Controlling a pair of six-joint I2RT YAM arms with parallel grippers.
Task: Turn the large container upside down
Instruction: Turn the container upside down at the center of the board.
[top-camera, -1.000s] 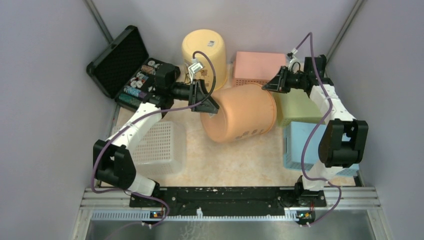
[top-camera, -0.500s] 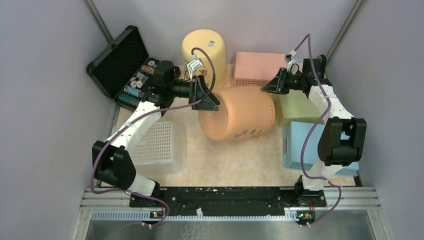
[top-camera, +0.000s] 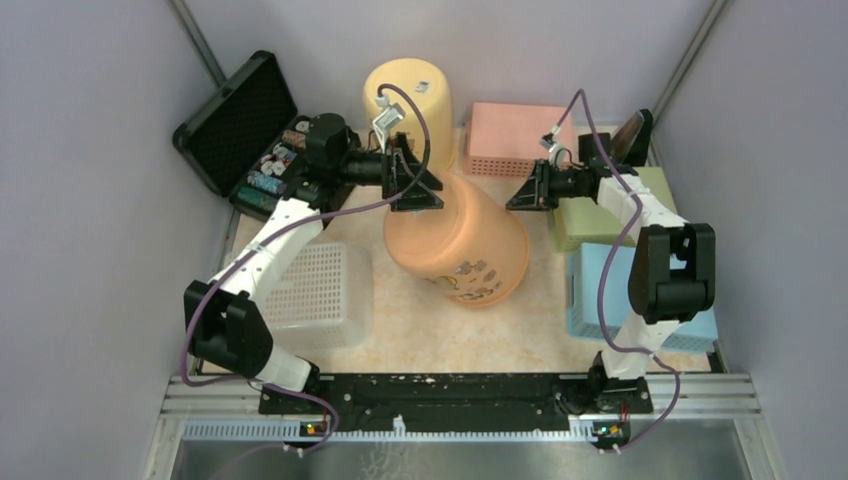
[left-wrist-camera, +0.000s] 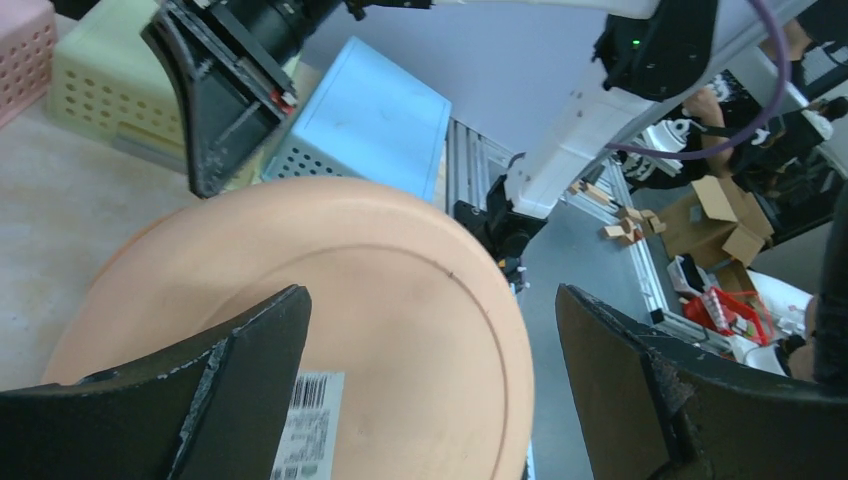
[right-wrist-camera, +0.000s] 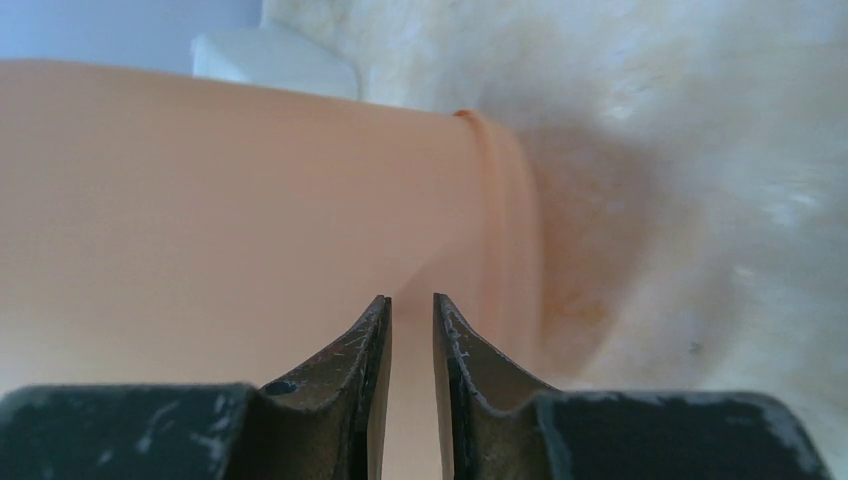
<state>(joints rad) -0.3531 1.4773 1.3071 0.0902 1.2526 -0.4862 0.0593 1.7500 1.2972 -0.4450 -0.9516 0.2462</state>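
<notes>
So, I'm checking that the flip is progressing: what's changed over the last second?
The orange container tipped from lying on its side to leaning base-up, rim swung down toward the near side. The left gripper, wide open over the base, shifted slightly back with it. The right gripper, nearly closed and empty, moved leftward beside the container's wall. The yellow bucket, pink basket and black case stayed put.

Peach-orange large container (top-camera: 455, 245), yellow bucket (top-camera: 408, 92), pink crate (top-camera: 512, 135), green crate (top-camera: 580, 227), blue crate (top-camera: 597, 292), white basket (top-camera: 320, 292), black case (top-camera: 238, 112)
</notes>
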